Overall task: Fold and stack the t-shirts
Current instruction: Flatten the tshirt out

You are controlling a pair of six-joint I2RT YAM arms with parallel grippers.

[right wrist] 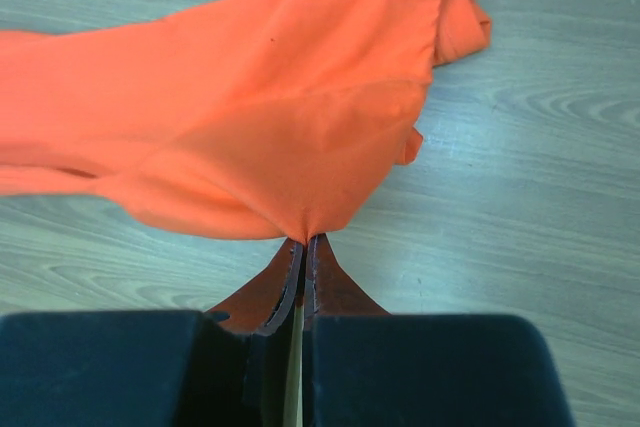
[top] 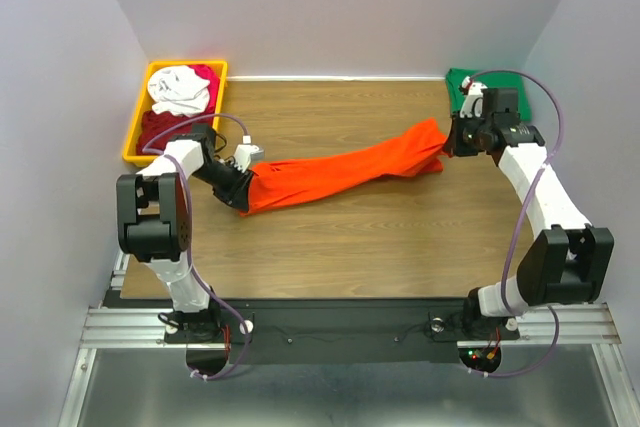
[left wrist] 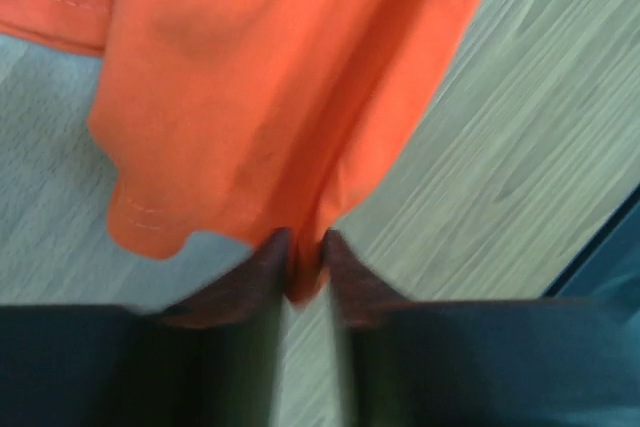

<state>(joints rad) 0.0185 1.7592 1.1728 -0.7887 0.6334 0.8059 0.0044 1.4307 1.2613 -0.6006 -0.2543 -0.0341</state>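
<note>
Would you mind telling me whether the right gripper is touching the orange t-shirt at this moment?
Touching. The right wrist view shows the right gripper with its fingers closed on a pinched fold of the orange t-shirt, with no gap between them.

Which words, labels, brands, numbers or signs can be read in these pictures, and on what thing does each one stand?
None: no readable text appears in any view.
The orange t-shirt is plain, with only stitched hems showing.
The yellow bin and the table carry no marks.
</note>
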